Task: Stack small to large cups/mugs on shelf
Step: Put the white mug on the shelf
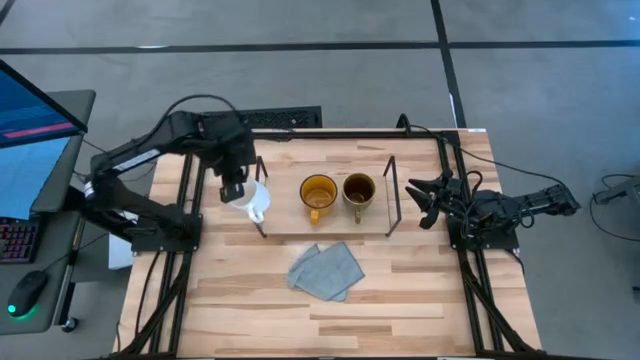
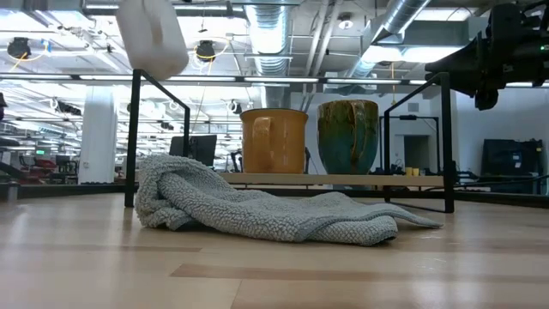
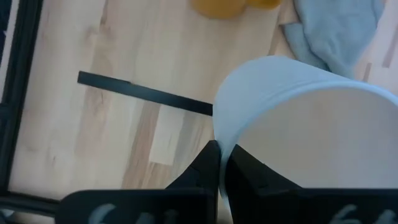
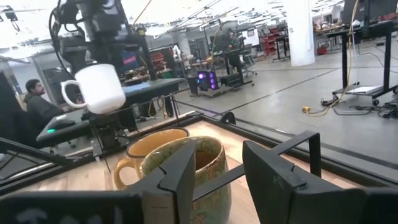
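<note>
Placement pending: small white handled mug (image 1: pixel 257 198), pinched by its rim in the left claw (image 3: pixel 221 165), is held above the low light-wood shelf's (image 1: pixel 285 225) left end, beside the yellow-amber mug (image 1: pixel 318 192); it is best lowered level. Right claw (image 4: pixel 217 168) partly open, idle.

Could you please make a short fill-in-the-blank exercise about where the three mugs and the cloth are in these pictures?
1. The left gripper holds the ____ mug in the air.
2. On the shelf, the yellow mug stands beside the ____ mug.
3. The grey-blue ____ lies on the table in front of the shelf.

Missing words: white; olive-brown; cloth
</note>
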Controlling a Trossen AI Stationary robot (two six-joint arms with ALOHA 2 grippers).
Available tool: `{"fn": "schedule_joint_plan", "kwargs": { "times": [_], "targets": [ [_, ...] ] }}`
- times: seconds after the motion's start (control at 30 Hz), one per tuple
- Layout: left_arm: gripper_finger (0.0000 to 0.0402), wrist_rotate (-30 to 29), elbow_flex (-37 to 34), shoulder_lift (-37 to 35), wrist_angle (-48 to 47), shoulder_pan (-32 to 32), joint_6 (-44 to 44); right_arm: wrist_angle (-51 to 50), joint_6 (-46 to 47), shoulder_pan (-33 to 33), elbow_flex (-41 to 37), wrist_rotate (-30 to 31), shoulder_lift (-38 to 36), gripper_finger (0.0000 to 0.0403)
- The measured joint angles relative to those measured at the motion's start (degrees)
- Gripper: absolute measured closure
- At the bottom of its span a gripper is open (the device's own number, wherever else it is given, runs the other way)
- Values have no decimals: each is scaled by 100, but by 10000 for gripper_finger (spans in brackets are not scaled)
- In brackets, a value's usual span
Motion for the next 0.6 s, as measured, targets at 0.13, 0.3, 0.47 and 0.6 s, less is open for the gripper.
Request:
{"fn": "schedule_joint_plan", "kwargs": {
  "times": [0.13,0.3,0.47,0.6],
  "targets": [
    [401,194,21,266,64,275,526,0,0,0,0,1,2,249],
    [401,468,29,505,386,471,1128,0,0,0,0,0,1,249],
    [401,562,-6,702,711,522,1241,-4,-2,0,0,0,2,249],
    [401,521,2,830,777,523,1520,-7,-2,0,0,0,0,249]
  ]
}}
